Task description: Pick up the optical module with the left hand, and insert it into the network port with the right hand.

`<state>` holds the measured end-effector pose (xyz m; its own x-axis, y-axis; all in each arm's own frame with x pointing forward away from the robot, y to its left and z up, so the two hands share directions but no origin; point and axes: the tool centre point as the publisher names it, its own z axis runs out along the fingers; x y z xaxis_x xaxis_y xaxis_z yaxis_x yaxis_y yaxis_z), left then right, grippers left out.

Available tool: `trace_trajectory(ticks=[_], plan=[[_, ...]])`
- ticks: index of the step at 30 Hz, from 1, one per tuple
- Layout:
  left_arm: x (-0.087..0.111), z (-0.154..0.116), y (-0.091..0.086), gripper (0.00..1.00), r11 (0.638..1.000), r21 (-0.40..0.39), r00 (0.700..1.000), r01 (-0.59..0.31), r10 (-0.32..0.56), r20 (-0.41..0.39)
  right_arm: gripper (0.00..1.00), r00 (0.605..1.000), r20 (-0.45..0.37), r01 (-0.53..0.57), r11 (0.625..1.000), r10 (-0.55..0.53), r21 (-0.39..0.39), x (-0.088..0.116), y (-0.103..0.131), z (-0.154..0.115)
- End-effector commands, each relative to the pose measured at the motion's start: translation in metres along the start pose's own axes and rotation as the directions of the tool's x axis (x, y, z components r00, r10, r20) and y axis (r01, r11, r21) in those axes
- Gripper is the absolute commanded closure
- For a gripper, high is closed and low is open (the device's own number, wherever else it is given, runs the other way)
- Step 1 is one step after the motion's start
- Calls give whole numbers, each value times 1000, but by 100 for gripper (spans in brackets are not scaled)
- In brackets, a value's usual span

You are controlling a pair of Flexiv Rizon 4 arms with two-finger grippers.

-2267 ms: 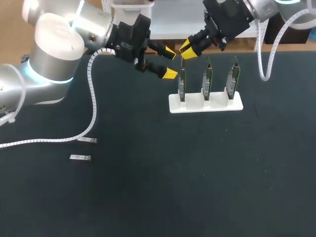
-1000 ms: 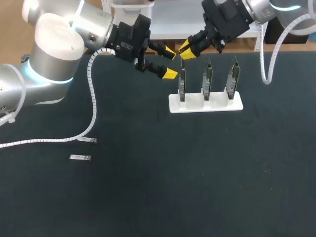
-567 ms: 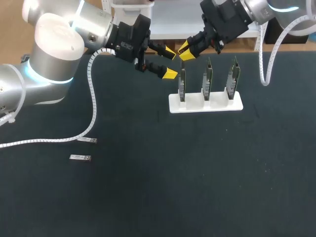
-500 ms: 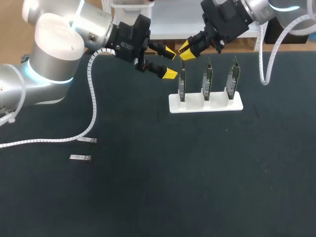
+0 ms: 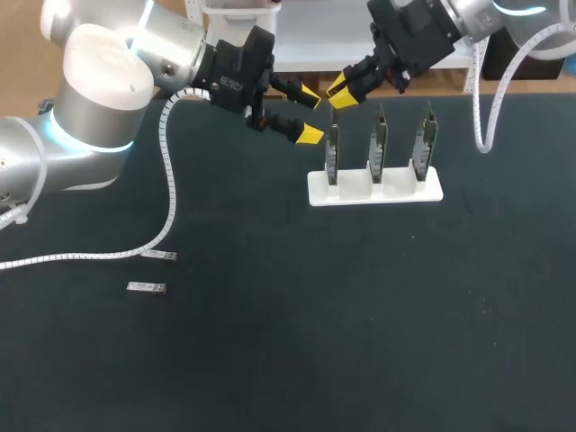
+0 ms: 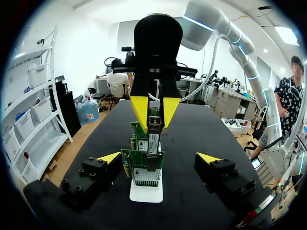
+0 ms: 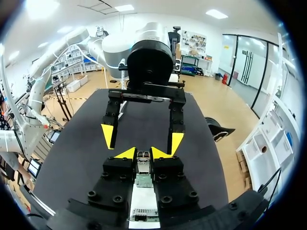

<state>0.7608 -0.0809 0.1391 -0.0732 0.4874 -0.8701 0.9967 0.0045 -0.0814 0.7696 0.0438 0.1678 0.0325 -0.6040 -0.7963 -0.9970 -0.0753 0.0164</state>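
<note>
White rack (image 5: 397, 190), three green boards (image 5: 379, 144) upright; optical module (image 6: 154, 127) in right tool (image 7: 143, 154)

Counter (image 5: 360, 315): black, matte | far middle: white stand (image 5: 374, 189), three green cards (image 5: 379, 148) upright in a row | near left: silver module (image 5: 146, 288), second silver module (image 5: 159, 256), flat, near each other | left edge: white ribbed cable (image 5: 90, 257) trailing.

Our left arm (image 5: 99, 99) comes in from the left, and its left gripper (image 5: 309, 115) points to the right with its fingers spread wide and nothing between them. Our right arm (image 5: 468, 18) reaches in from the far right corner. The right gripper (image 5: 339, 93) angles down and leftward, its yellow tips pinching the optical module (image 7: 142, 160). The two grippers face each other, near but apart.
</note>
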Motion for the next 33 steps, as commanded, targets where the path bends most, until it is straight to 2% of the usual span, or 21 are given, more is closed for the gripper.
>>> trace_trajectory(ticks=[1, 33], plan=[[-1, 1, 2, 0, 1000, 3, 1000, 2, -2, -5, 100, 1000, 9, -6, 1000, 6, -6, -1, -2, -1], [-1, 1, 2, 0, 1000, 3, 1000, 2, -2, -5, 100, 1000, 10, 10, 1000, -10, -21, 0, -3, 1]])
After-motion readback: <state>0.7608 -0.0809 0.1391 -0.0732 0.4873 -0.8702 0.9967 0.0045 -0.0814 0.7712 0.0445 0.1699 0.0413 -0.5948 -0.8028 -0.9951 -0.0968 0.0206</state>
